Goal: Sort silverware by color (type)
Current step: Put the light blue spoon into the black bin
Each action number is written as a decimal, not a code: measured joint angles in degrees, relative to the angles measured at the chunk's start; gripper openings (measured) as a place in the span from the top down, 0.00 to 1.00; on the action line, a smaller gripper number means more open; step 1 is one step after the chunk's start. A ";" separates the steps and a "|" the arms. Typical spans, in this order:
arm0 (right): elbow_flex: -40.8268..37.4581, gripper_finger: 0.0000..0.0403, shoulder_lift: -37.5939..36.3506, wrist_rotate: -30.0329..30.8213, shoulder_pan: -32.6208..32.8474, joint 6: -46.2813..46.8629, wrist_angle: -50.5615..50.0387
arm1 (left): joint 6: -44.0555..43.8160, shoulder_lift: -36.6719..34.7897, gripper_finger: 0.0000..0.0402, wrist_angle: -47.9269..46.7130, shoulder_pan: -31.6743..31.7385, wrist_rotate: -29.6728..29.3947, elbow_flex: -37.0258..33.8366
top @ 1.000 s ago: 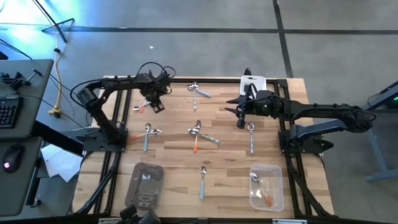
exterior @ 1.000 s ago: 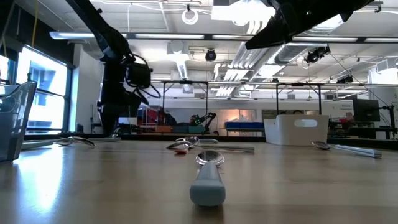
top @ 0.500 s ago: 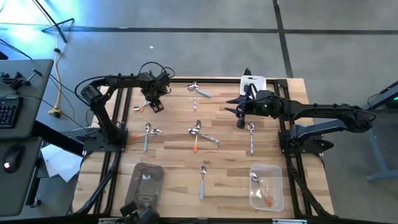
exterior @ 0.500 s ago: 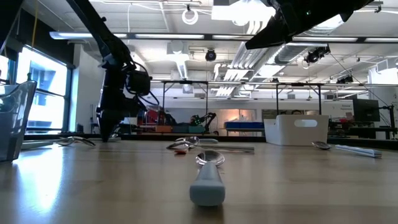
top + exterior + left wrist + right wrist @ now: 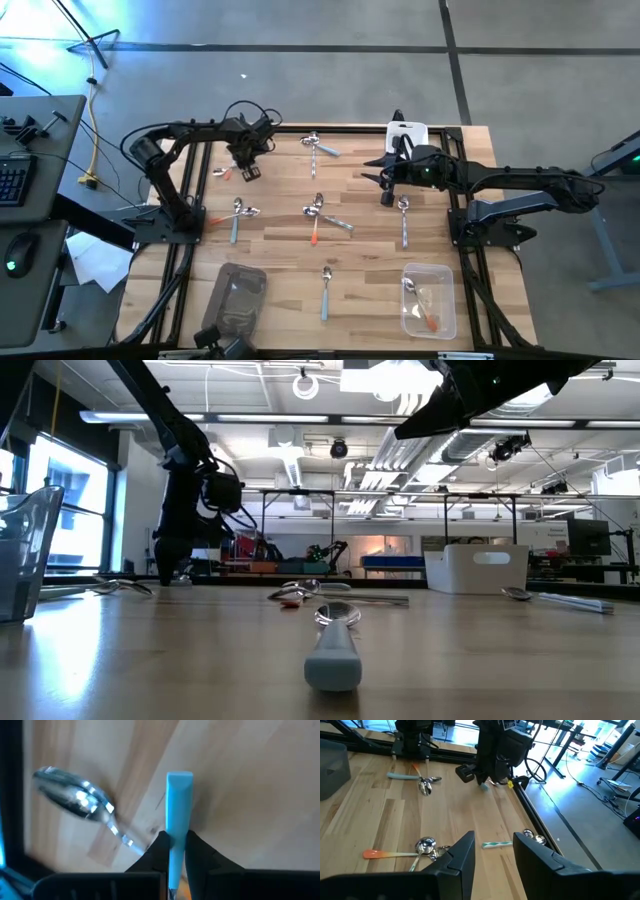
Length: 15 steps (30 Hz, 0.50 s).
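Note:
My left gripper [image 5: 247,171] is at the table's far left, fingers pointing down and shut on a light-blue spoon handle [image 5: 179,795]. A silver spoon [image 5: 75,800] lies right beside it on the wood. More silverware lies scattered: spoons at the far middle [image 5: 318,146], at the left [image 5: 236,214], in the middle [image 5: 318,214], at the right [image 5: 403,220] and near the front [image 5: 326,285]. My right gripper [image 5: 386,194] hangs open above the table, just beyond the right spoon's bowl, touching nothing. My left gripper pinches the light-blue handle [image 5: 177,837] between its two fingers, a good way back from the handle's free end [image 5: 179,776]. The fingers come from above and lie across the handle. Whether the spoon still rests on the wood, I cannot tell.
A white tub [image 5: 407,132] stands at the far edge. A clear tub [image 5: 428,298] holding spoons sits at the near right, and another clear tub [image 5: 236,298] at the near left. Black frame rails [image 5: 170,250] run along both sides of the table.
My left gripper has sunk a little toward the table, shifted slightly toward its left edge, and shut its fingers on the light-blue handle. My right gripper has stayed where it was, open.

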 joint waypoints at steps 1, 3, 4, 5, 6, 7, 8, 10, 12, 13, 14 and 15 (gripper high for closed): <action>0.00 0.71 0.00 0.00 0.00 0.00 0.00 | -0.01 -0.59 0.96 -0.48 -0.20 -0.29 0.00; 0.00 0.71 0.00 0.00 0.00 0.00 0.00 | -0.21 -1.75 0.96 -1.88 -0.69 -0.63 0.02; 0.00 0.71 0.00 0.00 0.01 0.00 0.00 | -0.44 -2.28 0.96 -2.86 -1.11 -0.69 0.00; 0.00 0.71 0.00 0.00 0.00 0.00 0.00 | -0.79 -2.92 0.96 -3.57 -1.56 -0.60 0.02; 0.00 0.71 0.00 0.00 0.00 0.00 0.00 | -1.01 -3.74 0.96 -4.02 -2.05 -0.55 0.02; 0.00 0.71 0.00 0.00 0.00 0.00 0.00 | -1.47 -4.76 0.96 -4.57 -2.63 -0.52 0.02; 0.00 0.71 0.00 0.00 0.00 0.00 -0.02 | -2.13 -5.86 0.96 -5.16 -3.43 -0.52 0.02; 0.00 0.71 0.00 0.00 0.00 -0.02 -0.02 | -3.56 -8.29 0.96 -6.42 -5.53 0.01 0.02; 0.00 0.71 0.00 0.00 0.00 -0.02 -0.03 | -5.92 -11.21 0.96 -8.37 -8.59 0.89 0.05; 0.00 0.71 0.00 0.00 0.00 -0.02 -0.03 | -7.42 -12.71 0.96 -9.51 -10.42 1.66 0.09; 0.00 0.71 0.00 0.00 0.02 -0.02 -0.04 | -9.13 -14.22 0.96 -10.73 -12.50 2.44 0.09; 0.00 0.71 0.00 0.00 0.00 -0.02 -0.04 | -10.92 -15.88 0.96 -12.05 -14.81 3.02 0.09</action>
